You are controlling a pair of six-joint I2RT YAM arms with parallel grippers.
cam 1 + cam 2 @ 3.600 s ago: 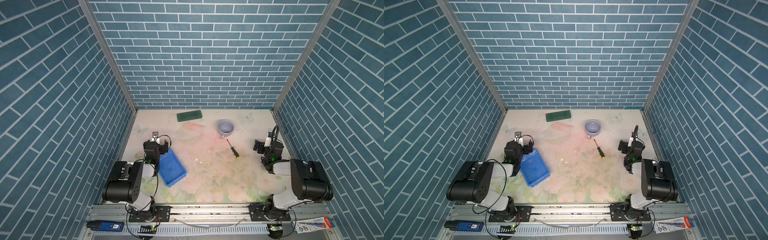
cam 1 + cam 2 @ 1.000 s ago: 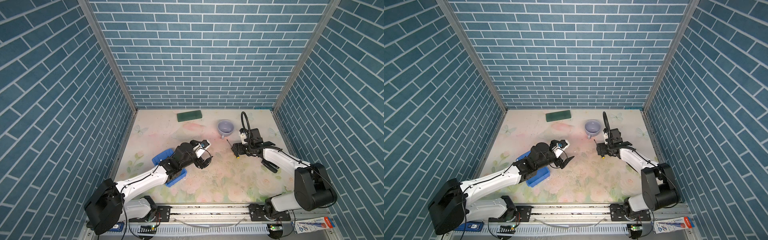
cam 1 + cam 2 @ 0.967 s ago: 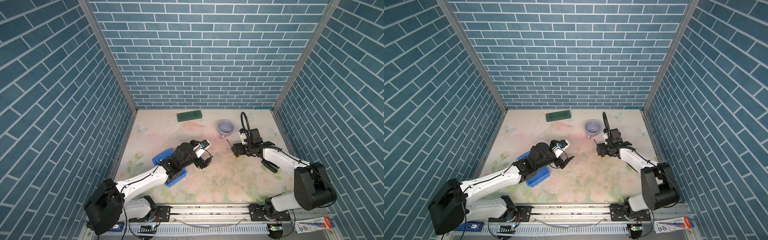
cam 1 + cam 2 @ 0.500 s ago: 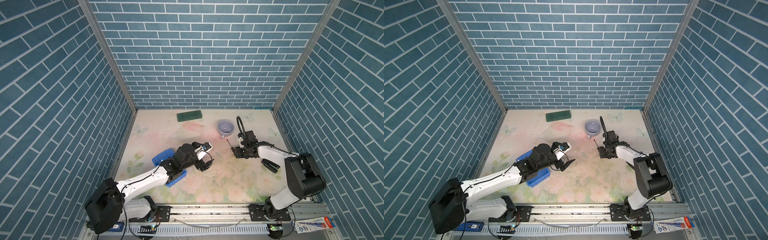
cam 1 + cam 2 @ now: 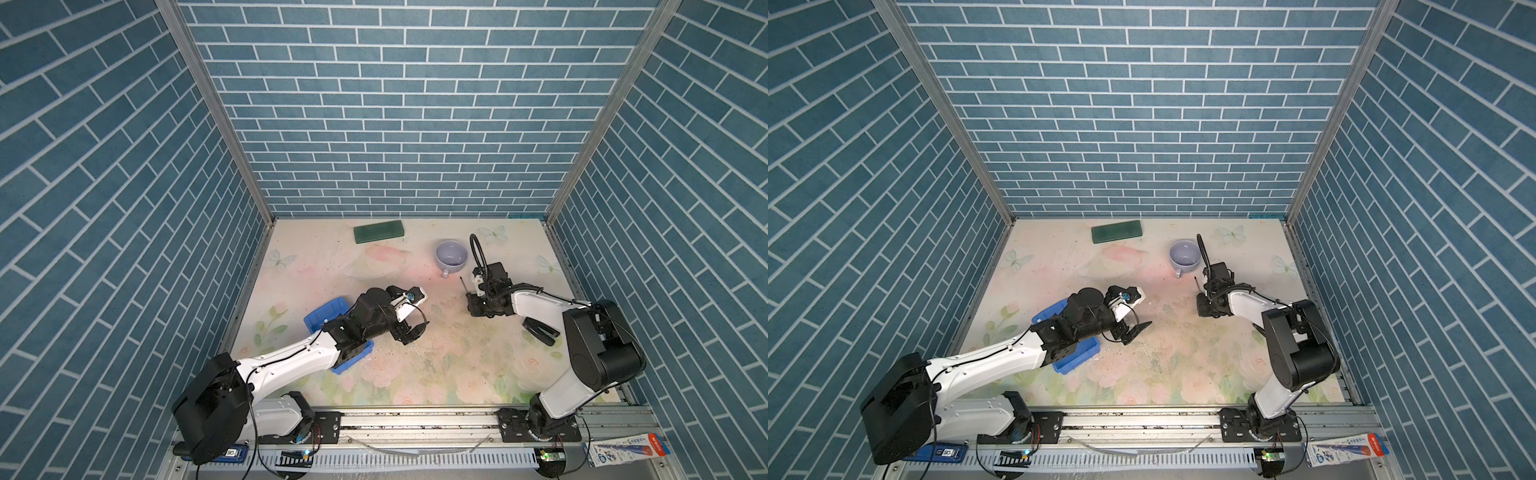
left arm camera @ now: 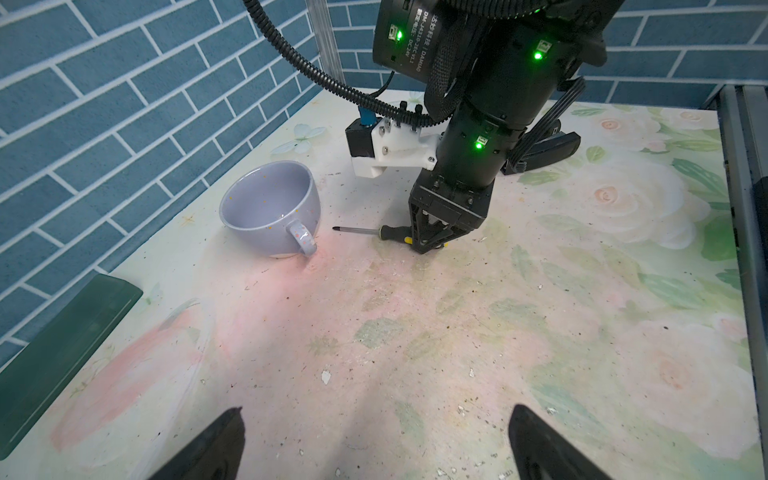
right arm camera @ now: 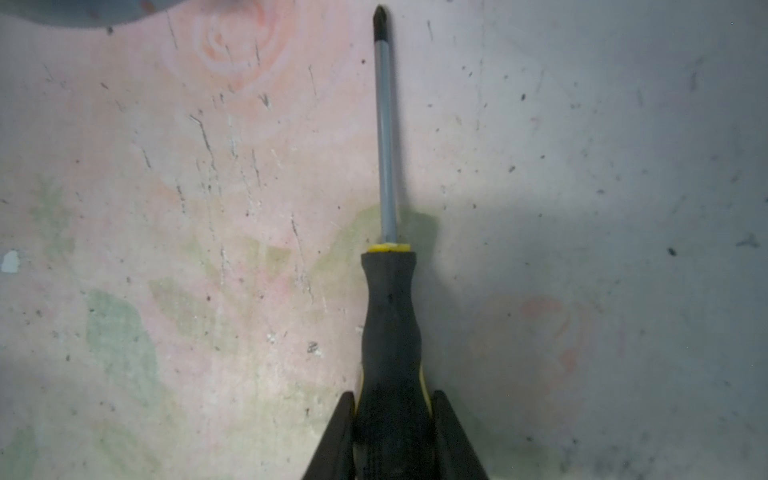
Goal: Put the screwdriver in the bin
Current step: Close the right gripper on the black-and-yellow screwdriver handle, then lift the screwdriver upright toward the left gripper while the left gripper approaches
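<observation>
Pinching the screwdriver at the handle's rear, the right hand holds it flat on the table near the mug, well apart from the bin. The left hand hangs spread wide. Gripped so far back, the tool could pivot or slip when lifted.

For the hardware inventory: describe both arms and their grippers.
The left arm and right arm have white link shells, black motor joints and black cabling. The right wrist shows green lights and a ribbed black hose. The left gripper and right gripper have black tapered fingers.
</observation>
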